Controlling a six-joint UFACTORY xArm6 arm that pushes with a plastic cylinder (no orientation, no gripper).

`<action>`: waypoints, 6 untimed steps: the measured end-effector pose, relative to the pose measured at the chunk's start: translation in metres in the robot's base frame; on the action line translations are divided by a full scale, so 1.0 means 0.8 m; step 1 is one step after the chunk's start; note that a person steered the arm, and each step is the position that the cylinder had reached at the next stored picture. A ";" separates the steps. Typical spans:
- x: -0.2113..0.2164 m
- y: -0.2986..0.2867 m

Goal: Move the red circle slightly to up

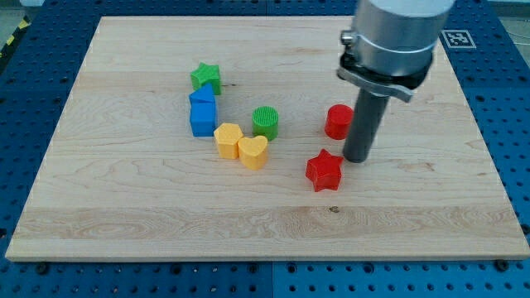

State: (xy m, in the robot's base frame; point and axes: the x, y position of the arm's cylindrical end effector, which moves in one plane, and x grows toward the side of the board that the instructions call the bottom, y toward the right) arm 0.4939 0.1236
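Observation:
The red circle (337, 122) is a short red cylinder right of the board's middle. My tip (356, 159) rests on the board just to the circle's lower right; the dark rod rises past the circle's right side and hides its right edge. A red star (324, 170) lies just to the lower left of my tip, close to it.
A green cylinder (265, 122) stands left of the red circle. Two yellow blocks (228, 139) (253, 151), the right one heart-shaped, lie below-left of it. Two blue blocks (202, 114) and a green star (206, 78) sit further left. The wooden board (265, 223) lies on a blue perforated table.

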 end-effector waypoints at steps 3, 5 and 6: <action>-0.057 -0.014; -0.066 -0.056; -0.066 -0.056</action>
